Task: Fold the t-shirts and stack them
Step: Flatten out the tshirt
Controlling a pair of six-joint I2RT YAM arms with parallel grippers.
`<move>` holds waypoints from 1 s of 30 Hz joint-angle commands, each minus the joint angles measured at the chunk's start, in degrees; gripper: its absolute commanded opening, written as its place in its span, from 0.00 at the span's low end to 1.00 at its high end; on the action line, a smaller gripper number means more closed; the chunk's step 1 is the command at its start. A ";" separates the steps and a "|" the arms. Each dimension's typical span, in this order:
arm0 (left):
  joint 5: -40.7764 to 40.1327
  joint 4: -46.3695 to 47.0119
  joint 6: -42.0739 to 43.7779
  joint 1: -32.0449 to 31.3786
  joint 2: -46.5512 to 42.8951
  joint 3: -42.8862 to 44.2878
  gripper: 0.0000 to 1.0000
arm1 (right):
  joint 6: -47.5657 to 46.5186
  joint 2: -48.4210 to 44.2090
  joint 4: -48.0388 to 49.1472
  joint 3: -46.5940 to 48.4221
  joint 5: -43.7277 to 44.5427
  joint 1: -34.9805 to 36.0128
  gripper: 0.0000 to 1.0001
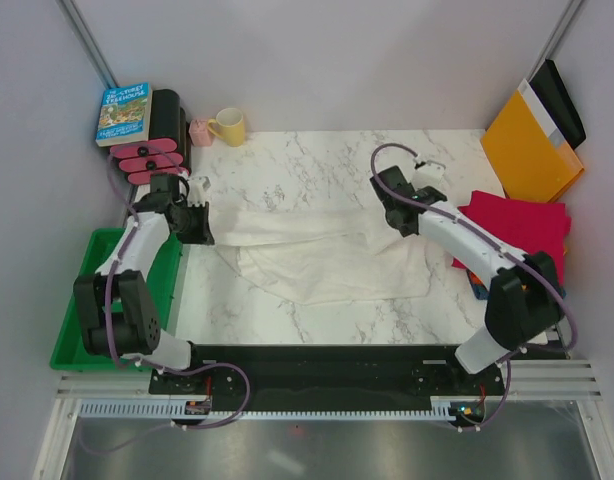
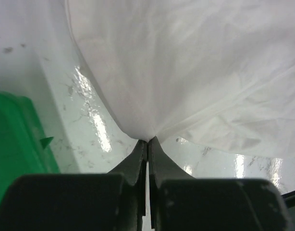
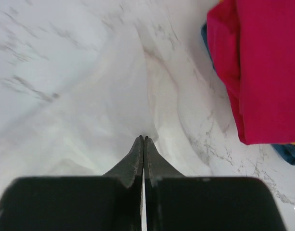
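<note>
**Condition.** The left pincer is clenched on an edge of the white t-shirt. The cloth fans out ahead of its tips and to their right. The right pincer is also clenched, and a raised ridge of the same shirt runs straight into its tips. It appears to hold only a thin pinch. The shirt lies wrinkled and partly doubled over on the desk between the two pincers. The crimson t-shirt rests ahead of the right pincer and to its right, apart from the white cloth, with a dark blue t-shirt showing beneath it.

**Hazards.**
1. Slip at the right pincer. A shallow bite on thin fabric may release under tension, dropping that end and spoiling the fold line.
2. Uneven pull. If one pincer lifts or travels faster than the other, the shirt is likely to skew, and existing wrinkles may be pressed into the fold.
3. Layer error. Either pincer may hold one layer only, so the lower layer would lag behind on the desk.
4. Overreach left. The green bin sits just left of the left pincer, and slack cloth could drape over its rim.
5. Stack disturbance. A sweep to the right could drag the crimson t-shirt out of place.
</note>
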 commanded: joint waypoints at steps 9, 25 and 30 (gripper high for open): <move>6.34 -11.33 3.74 6.39 -17.85 10.00 0.02 | -8.10 -20.40 -10.29 13.27 4.78 5.29 0.00; 22.36 -21.01 -0.20 14.67 -35.54 34.97 0.02 | -27.07 -30.17 -19.62 46.57 5.67 8.90 0.00; 22.98 -21.01 -2.94 14.67 -38.52 44.98 0.02 | -32.44 -29.30 -20.40 57.98 4.17 8.90 0.00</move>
